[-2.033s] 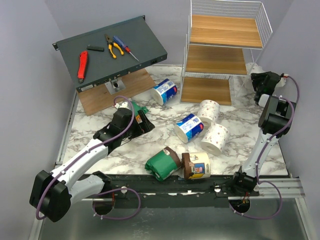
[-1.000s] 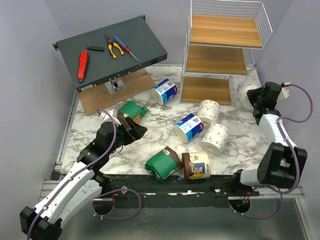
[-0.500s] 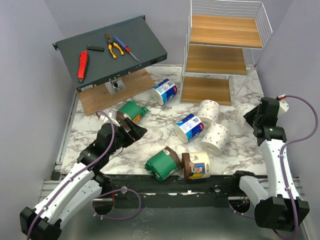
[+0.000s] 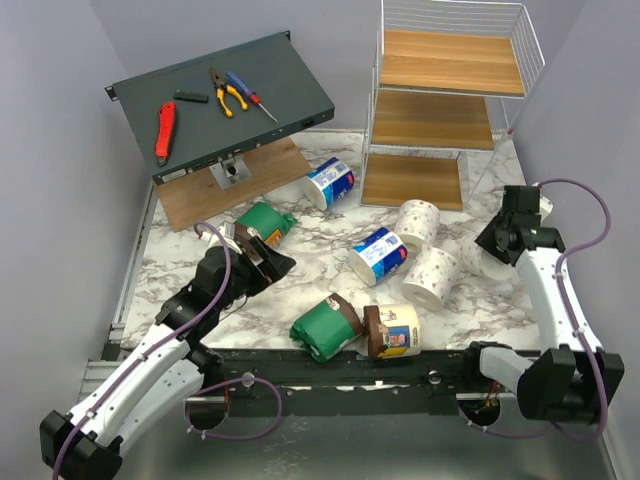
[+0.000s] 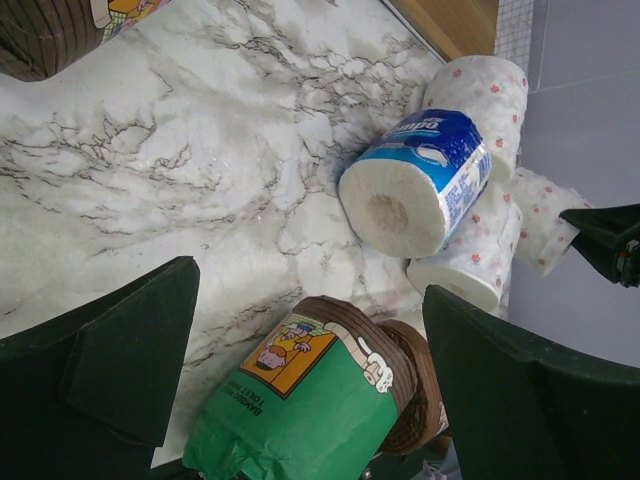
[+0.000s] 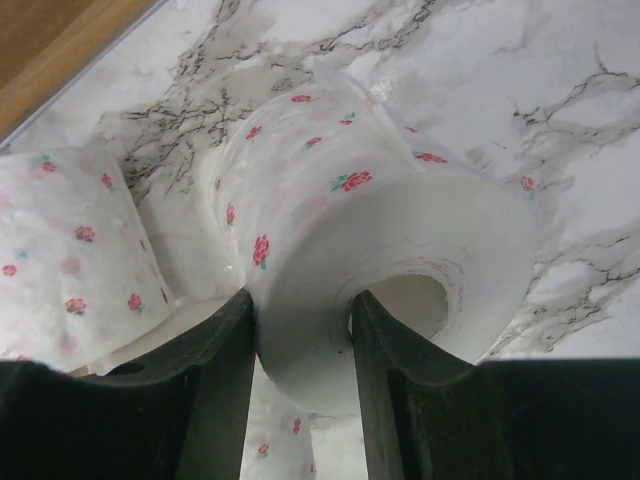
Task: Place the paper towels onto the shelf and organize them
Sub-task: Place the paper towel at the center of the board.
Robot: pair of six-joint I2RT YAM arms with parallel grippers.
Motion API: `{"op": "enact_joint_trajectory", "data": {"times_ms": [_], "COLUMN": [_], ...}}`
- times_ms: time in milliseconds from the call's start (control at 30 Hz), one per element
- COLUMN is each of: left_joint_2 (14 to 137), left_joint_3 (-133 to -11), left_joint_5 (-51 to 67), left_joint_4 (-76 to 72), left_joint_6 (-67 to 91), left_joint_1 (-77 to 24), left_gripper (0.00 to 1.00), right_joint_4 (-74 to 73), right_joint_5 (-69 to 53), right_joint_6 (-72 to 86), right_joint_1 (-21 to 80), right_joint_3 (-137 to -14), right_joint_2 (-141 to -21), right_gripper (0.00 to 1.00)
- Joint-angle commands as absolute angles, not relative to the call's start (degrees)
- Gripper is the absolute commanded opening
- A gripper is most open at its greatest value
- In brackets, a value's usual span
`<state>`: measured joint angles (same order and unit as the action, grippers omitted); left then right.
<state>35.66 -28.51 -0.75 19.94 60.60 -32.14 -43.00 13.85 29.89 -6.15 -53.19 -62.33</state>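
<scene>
- Right wrist: clamped right gripper (image 6: pixel 300 320) pinching wall of speckled roll (image 6: pixel 380 220).
- Carried away from shelf (image 4: pixel 430 120) side since earlier, now just beside second speckled roll (image 4: pixel 430 277).
- Left gripper (image 4: pixel 265 255) spread wide, unmoved above table (image 4: pixel 330 272).

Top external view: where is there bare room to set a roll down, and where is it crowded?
All three shelf boards are bare. Marble is free between the left hand and the central blue-wrapped roll. Crowded: the roll cluster before the shelf.
</scene>
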Motion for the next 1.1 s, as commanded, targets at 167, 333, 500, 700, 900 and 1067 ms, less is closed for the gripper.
{"op": "enact_joint_trajectory", "data": {"times_ms": [167,333,500,700,900,1067], "left_joint_2": [39.64,40.04,39.56,39.10,39.04,39.39], "left_joint_3": [-29.70,-30.43,-30.29,-30.58,-30.41,-30.19], "left_joint_5": [-0.08,-1.56,-2.01,-2.72,-2.81,-2.47], "left_joint_4": [19.91,20.62,20.91,21.53,21.59,22.12], "left_joint_6": [59.90,58.71,58.19,57.31,57.38,58.17], "left_joint_1": [-32.74,-32.78,-32.79,-32.82,-32.78,-32.77], "left_gripper": [0.98,0.98,0.98,0.98,0.98,0.98], "right_joint_4": [-38.65,-37.77,-36.43,-38.51,-42.93,-43.96], "right_joint_5": [16.40,18.44,16.98,17.47,22.15,25.41], "right_joint_6": [28.91,28.56,29.55,30.73,33.36,37.97], "right_joint_1": [-4.82,-2.13,-1.76,-1.76,-1.76,-3.10], "right_joint_3": [-59.81,-60.35,-59.74,-61.97,-63.72,-62.23], "right_joint_2": [-71.89,-76.30,-79.17,-75.22,-67.37,-65.21], "right_gripper": [0.46,0.51,0.56,0.75,0.84,0.87]}}
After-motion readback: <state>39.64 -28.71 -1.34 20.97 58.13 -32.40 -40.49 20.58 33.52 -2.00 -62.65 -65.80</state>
